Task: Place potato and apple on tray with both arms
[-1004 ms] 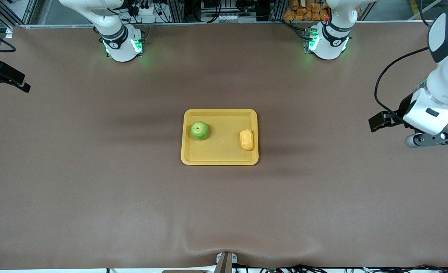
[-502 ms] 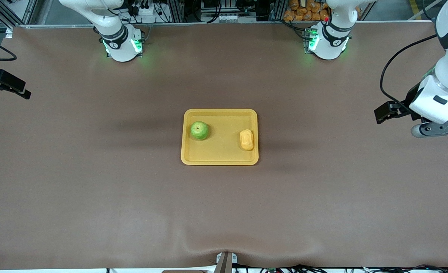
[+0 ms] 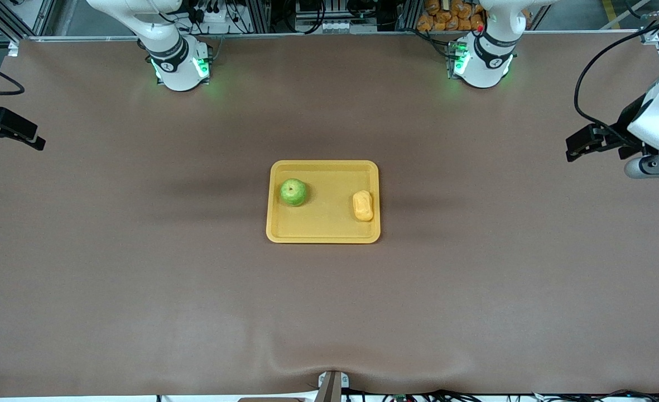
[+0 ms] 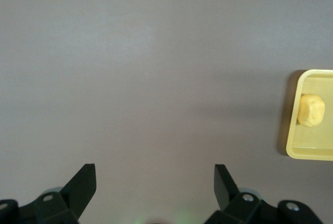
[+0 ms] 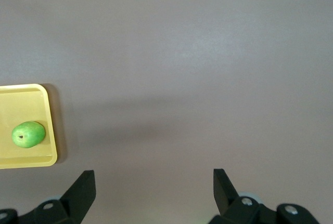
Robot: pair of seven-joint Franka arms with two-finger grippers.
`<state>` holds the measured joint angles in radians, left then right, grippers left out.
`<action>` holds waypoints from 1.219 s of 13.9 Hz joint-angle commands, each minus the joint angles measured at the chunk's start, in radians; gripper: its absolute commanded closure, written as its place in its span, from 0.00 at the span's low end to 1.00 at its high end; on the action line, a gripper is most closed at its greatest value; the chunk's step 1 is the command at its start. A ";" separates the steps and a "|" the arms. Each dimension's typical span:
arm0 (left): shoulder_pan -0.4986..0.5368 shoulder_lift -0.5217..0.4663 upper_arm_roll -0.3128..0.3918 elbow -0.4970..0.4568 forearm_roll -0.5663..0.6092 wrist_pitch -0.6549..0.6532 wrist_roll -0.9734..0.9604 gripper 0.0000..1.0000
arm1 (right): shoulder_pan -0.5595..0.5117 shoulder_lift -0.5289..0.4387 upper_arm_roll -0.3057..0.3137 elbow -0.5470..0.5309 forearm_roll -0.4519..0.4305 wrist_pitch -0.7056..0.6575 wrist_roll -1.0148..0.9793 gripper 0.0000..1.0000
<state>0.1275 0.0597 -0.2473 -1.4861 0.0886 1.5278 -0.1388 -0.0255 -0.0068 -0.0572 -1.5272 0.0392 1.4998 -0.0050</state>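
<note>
The yellow tray (image 3: 329,226) lies at the middle of the table. The green apple (image 3: 293,192) sits in it toward the right arm's end. The yellow-orange potato (image 3: 363,205) sits in it toward the left arm's end. My left gripper (image 3: 581,145) is open and empty, high over the table's edge at the left arm's end. My right gripper (image 3: 14,132) is open and empty over the right arm's end. The left wrist view shows its gripper (image 4: 154,182), the potato (image 4: 311,109) and the tray's rim (image 4: 312,154). The right wrist view shows its gripper (image 5: 153,182), the apple (image 5: 28,133) and the tray's rim (image 5: 26,160).
The brown mat (image 3: 329,312) covers the whole table and has a ripple near the front camera's edge. The two arm bases (image 3: 178,64) (image 3: 482,61) stand with green lights on at the edge farthest from the camera. Racks and cables stand past that edge.
The left arm has drawn its gripper away from the tray, toward the left arm's end and upward in the front view. The right gripper has barely shifted. Apple and potato have not moved.
</note>
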 commanded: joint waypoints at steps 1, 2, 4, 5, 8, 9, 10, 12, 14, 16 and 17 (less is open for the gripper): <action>-0.104 -0.093 0.120 -0.091 -0.024 -0.005 0.019 0.00 | 0.009 0.018 -0.004 0.030 0.007 -0.012 -0.007 0.00; -0.115 -0.112 0.131 -0.114 -0.026 -0.005 0.021 0.00 | 0.010 0.019 -0.004 0.030 0.008 -0.012 -0.007 0.00; -0.141 -0.156 0.134 -0.152 -0.027 -0.005 0.019 0.00 | 0.033 0.022 -0.004 0.030 0.010 -0.012 -0.007 0.00; -0.155 -0.175 0.144 -0.169 -0.027 -0.005 0.019 0.00 | 0.038 0.022 -0.004 0.030 0.005 -0.012 -0.007 0.00; -0.167 -0.214 0.157 -0.198 -0.027 -0.005 0.018 0.00 | 0.032 0.022 -0.004 0.030 0.005 -0.012 -0.007 0.00; -0.166 -0.210 0.160 -0.192 -0.032 -0.006 0.021 0.00 | 0.030 0.022 -0.006 0.030 0.005 -0.012 -0.007 0.00; -0.166 -0.205 0.158 -0.187 -0.032 -0.006 0.021 0.00 | 0.030 0.022 -0.006 0.030 0.002 -0.012 -0.007 0.00; -0.158 -0.195 0.158 -0.178 -0.033 -0.006 0.022 0.00 | 0.030 0.024 -0.006 0.030 0.002 -0.010 -0.006 0.00; -0.157 -0.187 0.158 -0.171 -0.035 -0.006 0.033 0.00 | 0.032 0.028 -0.006 0.030 0.002 -0.010 -0.006 0.00; -0.154 -0.184 0.158 -0.169 -0.035 -0.006 0.051 0.00 | 0.032 0.028 -0.006 0.030 0.002 -0.010 -0.006 0.00; -0.154 -0.170 0.158 -0.157 -0.033 -0.006 0.053 0.00 | 0.032 0.030 -0.006 0.030 0.004 -0.010 -0.006 0.00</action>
<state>-0.0286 -0.1223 -0.0957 -1.6562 0.0769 1.5219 -0.1150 0.0053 0.0083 -0.0600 -1.5256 0.0390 1.4998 -0.0069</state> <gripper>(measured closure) 0.000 0.000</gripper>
